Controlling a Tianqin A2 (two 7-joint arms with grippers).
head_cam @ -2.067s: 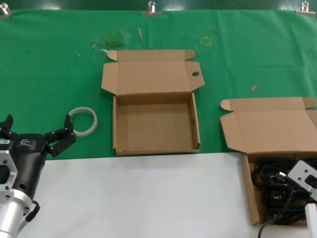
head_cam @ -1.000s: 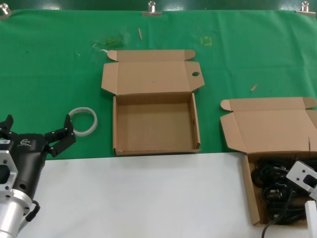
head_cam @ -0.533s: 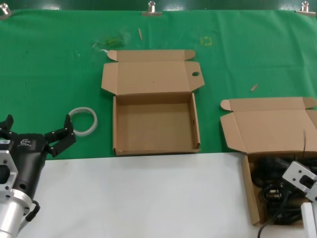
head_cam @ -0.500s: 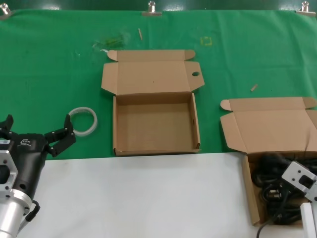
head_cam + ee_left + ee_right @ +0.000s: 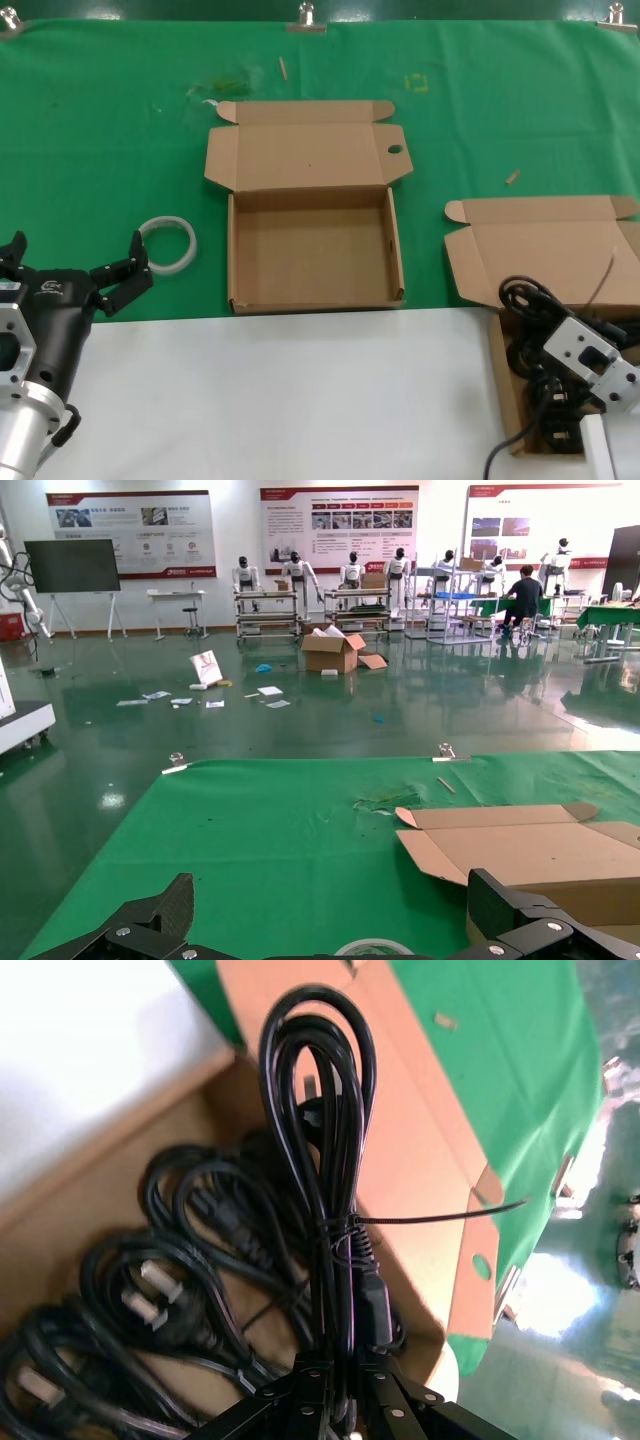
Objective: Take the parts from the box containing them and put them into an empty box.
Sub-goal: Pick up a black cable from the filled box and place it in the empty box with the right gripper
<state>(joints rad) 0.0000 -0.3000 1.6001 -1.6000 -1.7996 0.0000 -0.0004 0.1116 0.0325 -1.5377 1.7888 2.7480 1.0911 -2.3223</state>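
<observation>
At the table's near right corner, the right gripper clamps a coiled black power cord, its glossy loops cinched by a thin cable tie whose tail sticks out sideways. The bundle stands above the full cardboard box, a shallow brown mailer with a plain hinged lid and rounded corner tabs; the frame's right edge cuts it off. More cord bundles with pronged plugs lie tangled on its floor. The empty box, matte corrugated brown, sits mid-table with its lid folded back and a small round hole in one side flap. A white tape ring lies on the green cloth toward the left edge. The left gripper hovers at the near left corner, black fingers spread wide, holding nothing; a small white logo on its body is unreadable.
</observation>
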